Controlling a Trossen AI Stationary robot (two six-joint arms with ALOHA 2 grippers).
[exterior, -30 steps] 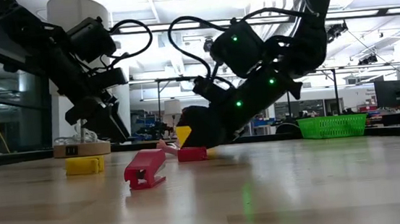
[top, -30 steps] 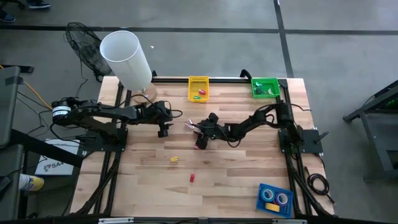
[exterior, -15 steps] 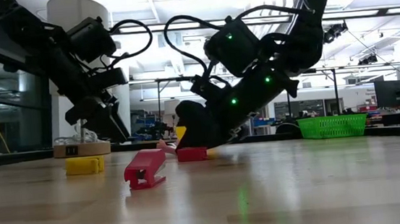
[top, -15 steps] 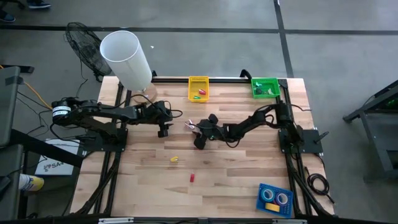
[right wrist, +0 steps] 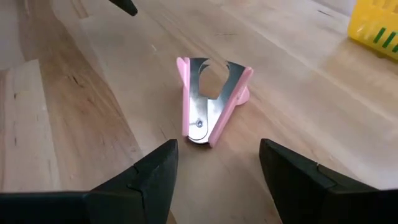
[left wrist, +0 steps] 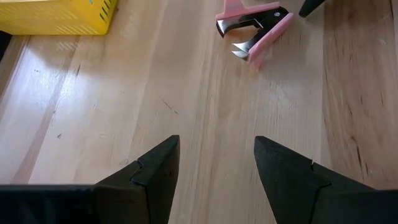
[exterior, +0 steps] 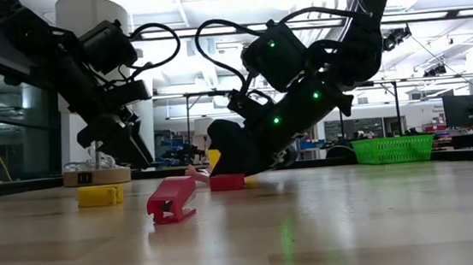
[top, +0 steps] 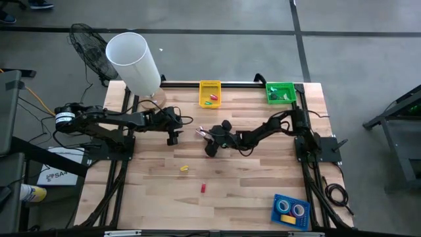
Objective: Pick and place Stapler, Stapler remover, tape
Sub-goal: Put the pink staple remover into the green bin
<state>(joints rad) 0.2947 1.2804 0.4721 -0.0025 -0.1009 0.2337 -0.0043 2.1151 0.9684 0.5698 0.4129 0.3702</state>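
Because the pink staple remover point(right wrist: 211, 102) lies flat on the wooden table point(top: 250, 178), slightly askew ahead of the right gripper point(right wrist: 214, 171), a descent off its centre line could nudge or spin it instead of straddling it. Its fingers are spread wide, holding nothing. The left gripper point(left wrist: 211, 165) waits nearby, also spread and empty

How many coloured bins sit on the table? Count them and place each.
3. Yellow bin at the far edge's middle, green bin at the far right corner, blue bin at the near right corner; none seems hidden.
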